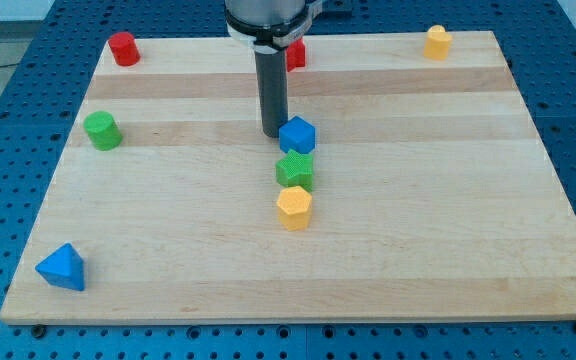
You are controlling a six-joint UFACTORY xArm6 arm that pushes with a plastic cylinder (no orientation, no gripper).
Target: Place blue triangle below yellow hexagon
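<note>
The blue triangle (62,267) lies near the board's bottom left corner. The yellow hexagon (294,207) sits a little below the board's middle. Right above it, touching or nearly so, is a green block (295,170), and above that a blue block (296,135); the three form a short column. My tip (272,133) rests on the board just left of the blue block, touching or almost touching it. It is far from the blue triangle, up and to the right of it.
A red cylinder (122,48) stands at the top left, a green cylinder (102,130) at the left, a red block (294,54) partly hidden behind the rod at the top middle, and a yellow block (436,42) at the top right. The wooden board (448,230) lies on a blue perforated table.
</note>
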